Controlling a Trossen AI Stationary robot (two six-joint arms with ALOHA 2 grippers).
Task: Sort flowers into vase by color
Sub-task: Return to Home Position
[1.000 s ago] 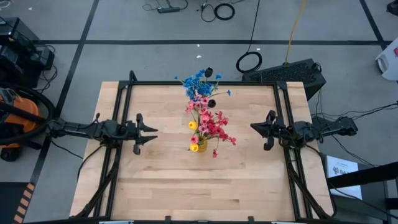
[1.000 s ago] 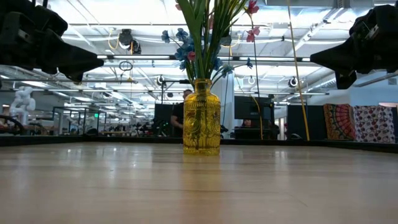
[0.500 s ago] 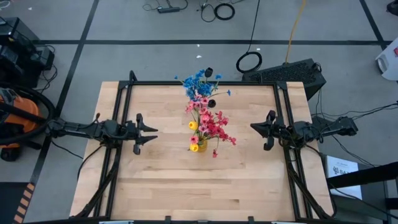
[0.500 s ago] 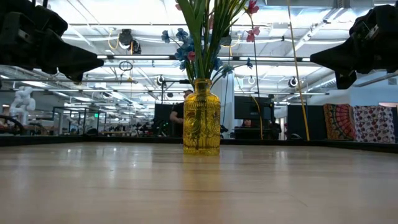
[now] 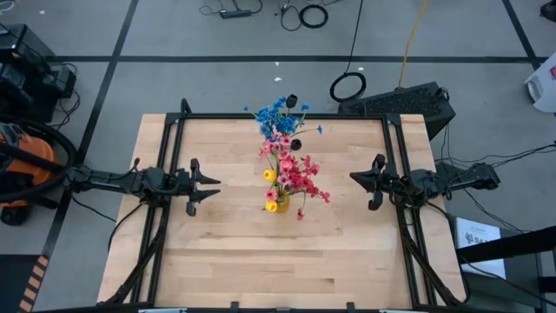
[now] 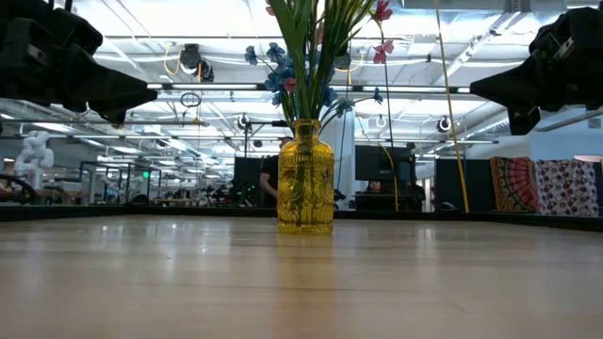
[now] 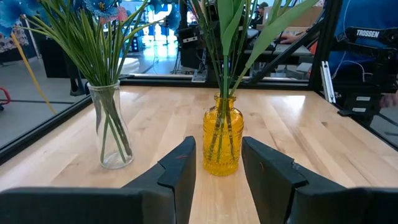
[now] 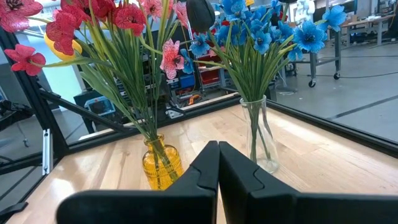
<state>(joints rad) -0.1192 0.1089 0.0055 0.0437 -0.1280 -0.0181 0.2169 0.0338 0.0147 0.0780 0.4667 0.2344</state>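
Yellow vase (image 5: 276, 207) upright mid-worktop (image 5: 234, 261), holding red flowers (image 5: 304, 181), pink flowers (image 5: 280, 143) & yellow flowers (image 5: 270, 176). Blue flowers (image 5: 278, 113) in clear vase (image 7: 114, 130) just behind it, twd far edge. L hand (image 5: 211, 183) over left side, raised off surface, fingers apart, empty. R hand (image 5: 356, 178) over right side, fingers together, empty. Both well apart from vases
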